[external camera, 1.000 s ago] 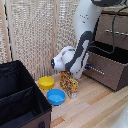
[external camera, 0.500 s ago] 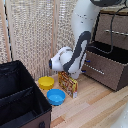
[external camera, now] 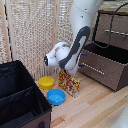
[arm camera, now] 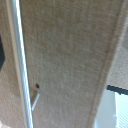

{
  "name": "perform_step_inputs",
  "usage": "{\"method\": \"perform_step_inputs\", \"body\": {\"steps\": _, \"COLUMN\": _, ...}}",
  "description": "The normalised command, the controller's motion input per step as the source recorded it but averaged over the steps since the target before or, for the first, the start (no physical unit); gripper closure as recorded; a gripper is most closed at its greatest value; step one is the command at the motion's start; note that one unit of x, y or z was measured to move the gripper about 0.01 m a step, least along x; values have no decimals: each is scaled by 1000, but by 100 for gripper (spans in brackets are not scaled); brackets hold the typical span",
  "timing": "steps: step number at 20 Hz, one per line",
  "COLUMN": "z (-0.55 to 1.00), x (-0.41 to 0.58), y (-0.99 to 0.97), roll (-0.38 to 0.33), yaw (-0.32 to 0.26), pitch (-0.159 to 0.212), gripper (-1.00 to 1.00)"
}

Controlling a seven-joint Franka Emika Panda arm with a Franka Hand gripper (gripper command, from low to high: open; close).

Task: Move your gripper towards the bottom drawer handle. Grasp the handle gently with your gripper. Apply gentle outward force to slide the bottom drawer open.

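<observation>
The white robot arm (external camera: 75, 40) bends down in front of the reed screen (external camera: 30, 35). The bottom drawer (external camera: 102, 67), at the exterior view's right, stands pulled out over the wooden floor (external camera: 90, 107), its bottom drawer handle (external camera: 93, 68) a thin silver bar across the front. The black fabric box (external camera: 20, 102) fills the near left corner. A printed packet (external camera: 69, 84) stands upright (its writing too blurred to read) beside a yellow bowl (external camera: 46, 82) and blue bowl (external camera: 56, 96). The gripper is open.
</observation>
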Motion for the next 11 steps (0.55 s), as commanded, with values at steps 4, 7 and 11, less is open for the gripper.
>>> {"method": "perform_step_inputs", "body": {"steps": 4, "z": 561, "x": 12, "y": 139, "roll": 160, "yaw": -182, "pitch": 57, "gripper": -100}}
{"method": "perform_step_inputs", "body": {"steps": 7, "z": 766, "x": 151, "y": 151, "roll": 54, "yaw": -178, "pitch": 68, "gripper": -100}}
{"method": "perform_step_inputs", "body": {"steps": 11, "z": 693, "x": 258, "y": 185, "roll": -16, "yaw": -153, "pitch": 98, "gripper": -100}}
